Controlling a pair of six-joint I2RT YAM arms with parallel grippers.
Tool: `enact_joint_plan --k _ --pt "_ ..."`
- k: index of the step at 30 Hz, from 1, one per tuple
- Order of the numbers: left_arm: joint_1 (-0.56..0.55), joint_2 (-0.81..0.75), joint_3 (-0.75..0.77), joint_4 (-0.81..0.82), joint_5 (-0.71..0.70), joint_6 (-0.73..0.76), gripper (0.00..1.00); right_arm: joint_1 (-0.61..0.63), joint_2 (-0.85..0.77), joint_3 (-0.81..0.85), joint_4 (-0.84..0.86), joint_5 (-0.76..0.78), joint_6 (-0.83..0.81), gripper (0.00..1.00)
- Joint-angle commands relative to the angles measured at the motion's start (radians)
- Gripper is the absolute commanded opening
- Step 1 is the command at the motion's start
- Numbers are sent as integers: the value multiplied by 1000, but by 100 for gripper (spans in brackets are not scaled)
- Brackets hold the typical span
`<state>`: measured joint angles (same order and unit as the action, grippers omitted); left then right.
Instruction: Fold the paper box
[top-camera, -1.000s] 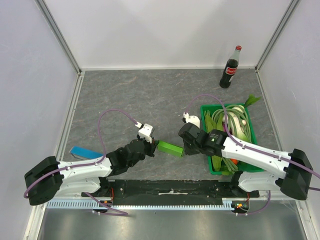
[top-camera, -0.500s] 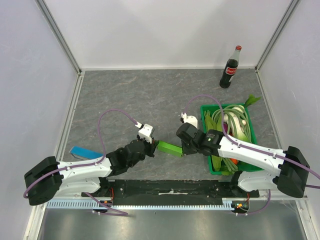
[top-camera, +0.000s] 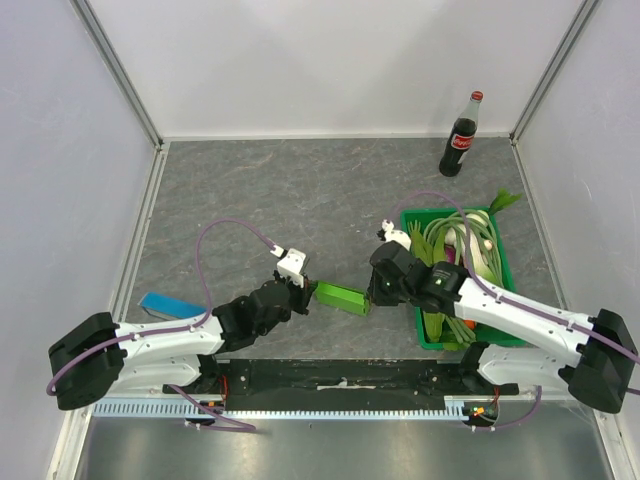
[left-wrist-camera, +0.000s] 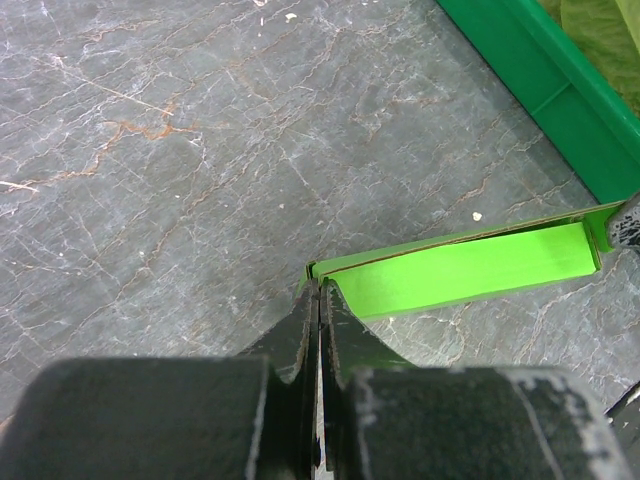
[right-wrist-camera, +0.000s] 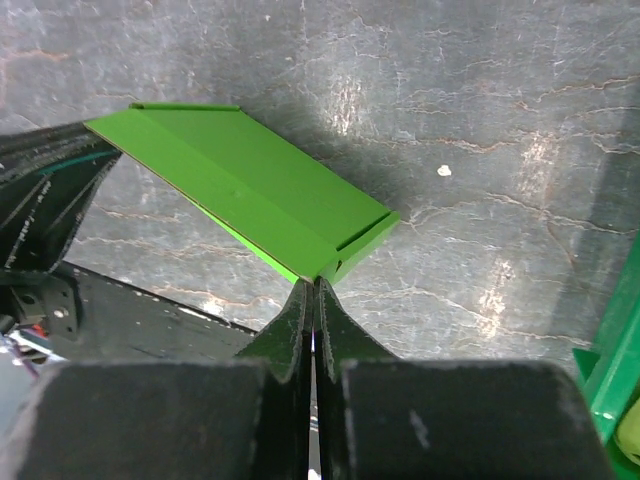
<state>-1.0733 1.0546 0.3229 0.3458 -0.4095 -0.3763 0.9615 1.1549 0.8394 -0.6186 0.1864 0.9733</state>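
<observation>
Swung the right arm (top-camera: 500, 305) a little to the right and farther from the near edge than a second earlier, and brought the right gripper (top-camera: 369, 297) from part-open down to fully shut on the right end of the paper box (top-camera: 340, 298). Left the box itself almost unmoved. Held the left gripper (top-camera: 305, 296) shut as before, pinching the box's left corner, fingertips pressed flat together on the card edge in the left wrist view.

Found the box strung between the two grippers near the middle of the bench (top-camera: 300, 190), toward its near edge and just left of the dark-green crate (top-camera: 508, 270) of vegetables. Judged it lifted slightly off the stone-patterned surface, going by the shadow beneath it in the right wrist view.

Saw a lime-green sleeve standing open: long walls at angles to each other, one long crease, a narrow flap turned at the right end. Judged the task early: gripped at both ends, already opened into a volume, with raised walls but no tucked flaps.

Left untouched the blue block (top-camera: 170, 304) at the near left and the cola bottle (top-camera: 460, 140) at the far right.
</observation>
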Motion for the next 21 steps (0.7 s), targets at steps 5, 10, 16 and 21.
enact_joint_plan --k 5,10,16,21 --pt "-22 13 -5 -100 -2 5 2 -72 -61 -83 164 -139 116 0" --pt "-30 10 -7 -102 -8 2 2 -79 -66 -126 186 -153 127 0" --pt "-36 13 -10 -103 -20 -10 2 -78 -86 -171 194 -150 125 0" --pt "-48 18 -25 -85 -25 -36 2 -78 -121 -220 213 -134 125 0"
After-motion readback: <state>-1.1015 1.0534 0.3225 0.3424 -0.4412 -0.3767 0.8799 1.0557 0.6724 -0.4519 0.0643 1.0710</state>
